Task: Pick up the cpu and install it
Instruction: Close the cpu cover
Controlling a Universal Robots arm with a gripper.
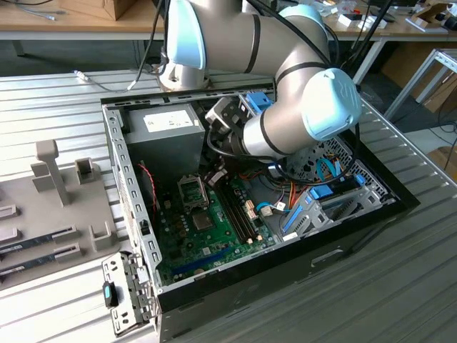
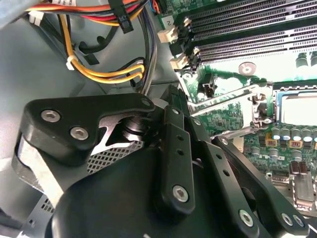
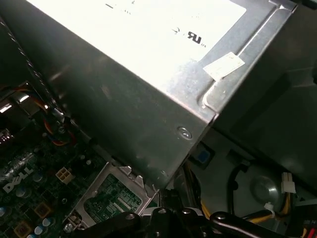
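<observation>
The robot arm reaches into an open computer case on the counter. In the exterior view, your gripper (image 1: 216, 174) hangs low over the green motherboard (image 1: 207, 230). The open processor socket (image 1: 191, 189) is just beside it, at about eight o'clock. The grey power supply (image 1: 168, 123) sits at eleven o'clock. In the second wrist view, the socket (image 2: 297, 106) lies past the gripper's black linkages, with its metal retaining frame (image 2: 225, 106) tilted up. You cannot tell where the cpu is; the gripper's body hides whatever is beneath it. The gripper is clenched.
</observation>
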